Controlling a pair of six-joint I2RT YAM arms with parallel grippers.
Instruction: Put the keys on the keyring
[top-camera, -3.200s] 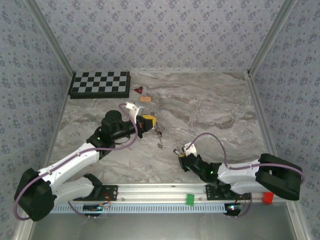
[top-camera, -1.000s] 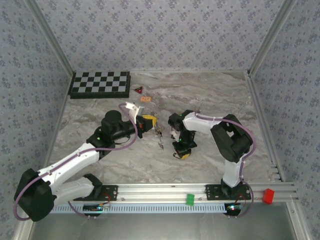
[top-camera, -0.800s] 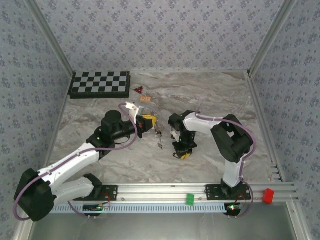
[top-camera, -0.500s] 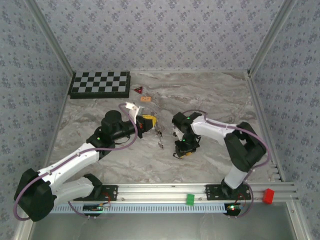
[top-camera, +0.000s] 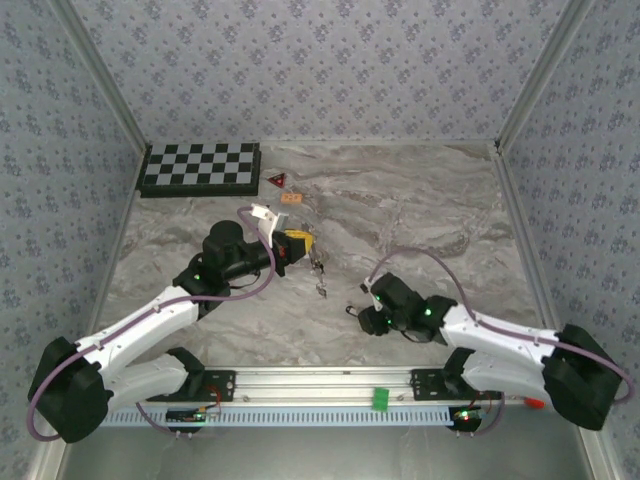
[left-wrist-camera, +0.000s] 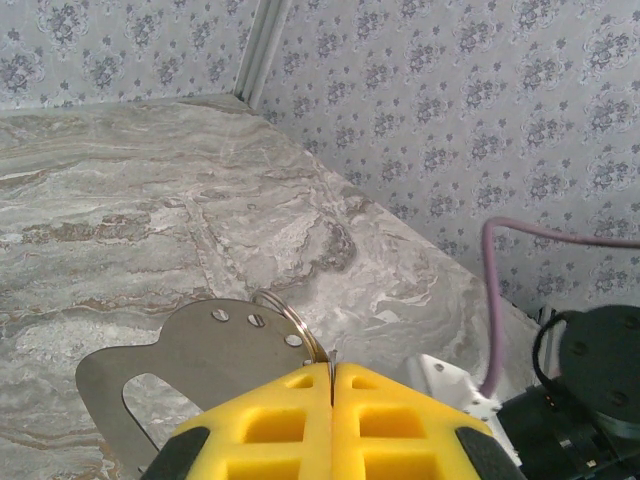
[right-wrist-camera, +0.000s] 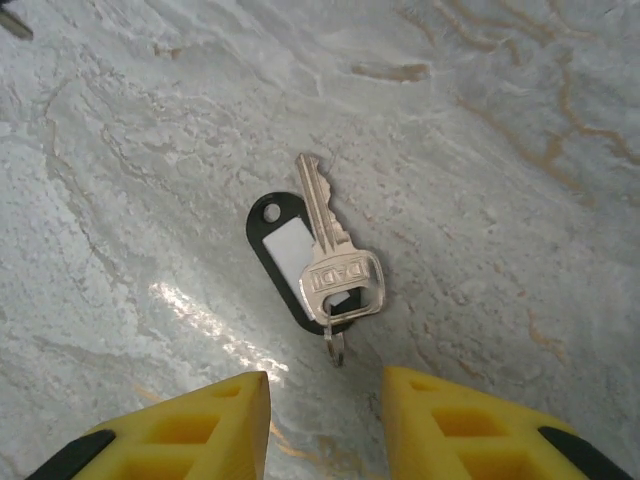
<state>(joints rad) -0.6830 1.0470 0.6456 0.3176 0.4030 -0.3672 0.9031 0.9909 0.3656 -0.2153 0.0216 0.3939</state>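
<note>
Keys are the job, but I read the scene from the big things down. One marbled table (top-camera: 420, 215) carries everything. There are two arms. My left arm (top-camera: 150, 320) reaches mid-table, I judge so that the keyring is presented where a key can be brought to it. My right arm (top-camera: 490, 335) lies low along the near edge, nose down over its target. One checkerboard (top-camera: 200, 167) sits far left, with one red triangle (top-camera: 276, 181) and one orange piece (top-camera: 291, 198) beside it, none of them my concern.

The left gripper (left-wrist-camera: 332, 372) is clenched on the keyring (left-wrist-camera: 292, 315), whose wire comes out of the seam between the pads beside one grey metal plate (left-wrist-camera: 190, 350). Near it in the top view is a small dark cluster (top-camera: 320, 289), too small to count.

The right gripper (right-wrist-camera: 325, 382) stands released, gripping nothing. One key (right-wrist-camera: 330, 245) lies flat on the table just ahead, across one black tag (right-wrist-camera: 280, 255) and joined to it by one small ring (right-wrist-camera: 336, 350). I judge that's the next pick.
</note>
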